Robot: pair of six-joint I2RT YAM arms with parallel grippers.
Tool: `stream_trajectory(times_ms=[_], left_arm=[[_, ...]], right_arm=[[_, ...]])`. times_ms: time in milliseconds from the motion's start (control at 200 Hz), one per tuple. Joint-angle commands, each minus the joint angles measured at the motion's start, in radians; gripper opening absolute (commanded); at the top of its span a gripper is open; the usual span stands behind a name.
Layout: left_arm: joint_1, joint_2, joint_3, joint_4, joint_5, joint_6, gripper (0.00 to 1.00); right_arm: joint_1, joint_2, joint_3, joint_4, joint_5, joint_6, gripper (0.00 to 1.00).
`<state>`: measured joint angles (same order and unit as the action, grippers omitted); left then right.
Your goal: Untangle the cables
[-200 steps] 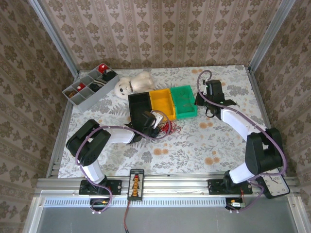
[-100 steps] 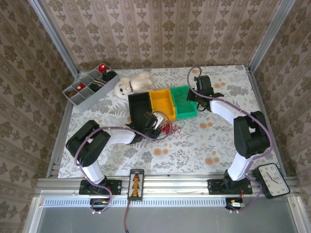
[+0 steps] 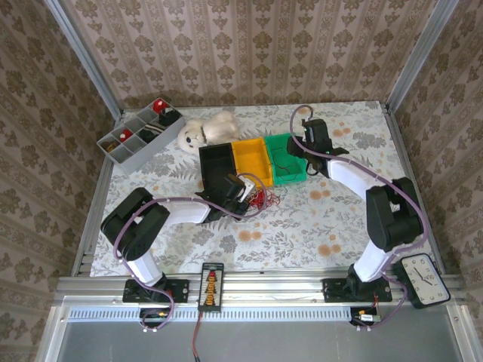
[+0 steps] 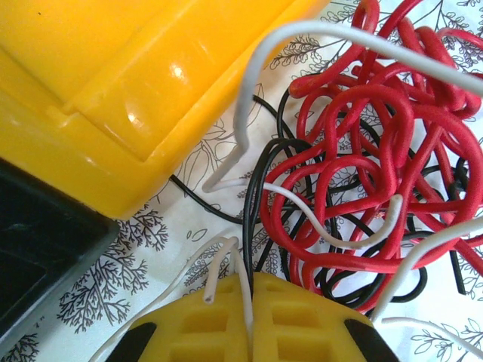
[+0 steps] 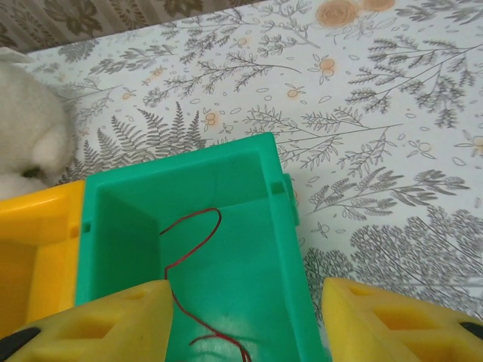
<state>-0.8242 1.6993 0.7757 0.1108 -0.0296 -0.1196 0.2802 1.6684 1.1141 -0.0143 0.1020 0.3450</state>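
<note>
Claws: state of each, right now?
Left claw: closed on a white wire.
Right claw: open, empty, over the green bin.

Floral table (image 3: 332,219): bins (image 3: 253,160), cables (image 3: 260,198), plush toy (image 3: 204,130).

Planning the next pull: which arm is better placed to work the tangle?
Left. The left gripper sits at the tangle beside the yellow bin, shut on a white wire; the right gripper hangs open over the green bin.
</note>
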Motion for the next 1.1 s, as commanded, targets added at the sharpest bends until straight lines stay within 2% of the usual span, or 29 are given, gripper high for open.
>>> stream_trajectory(times_ms=[0,150,280,485,765,865,1095], left_arm=[[-0.006,-0.022,0.005,-0.045,0.022,0.027,0.00],[-0.004,-0.027,-0.008,-0.016,0.054,0.040,0.00],[-0.003,-0.023,-0.021,0.010,0.089,0.052,0.00],[-0.003,-0.012,-0.023,0.020,0.102,0.058,0.00],[-0.004,-0.010,-0.023,0.015,0.101,0.055,0.00],[-0.003,-0.010,-0.026,0.014,0.096,0.048,0.00],[-0.004,-0.006,-0.044,0.035,0.081,0.041,0.00]], right_arm=[[0.029,-0.114,-0.085,0.012,-0.003,0.010,0.55],[0.120,-0.231,-0.252,0.004,-0.101,0.014,0.55],[0.187,-0.243,-0.330,0.020,-0.187,0.008,0.52],[0.208,-0.126,-0.290,0.010,-0.286,-0.003,0.42],[0.209,-0.004,-0.216,-0.015,-0.317,-0.023,0.32],[0.209,0.010,-0.212,-0.017,-0.323,-0.018,0.28],[0.212,-0.065,-0.242,-0.032,-0.325,-0.026,0.29]])
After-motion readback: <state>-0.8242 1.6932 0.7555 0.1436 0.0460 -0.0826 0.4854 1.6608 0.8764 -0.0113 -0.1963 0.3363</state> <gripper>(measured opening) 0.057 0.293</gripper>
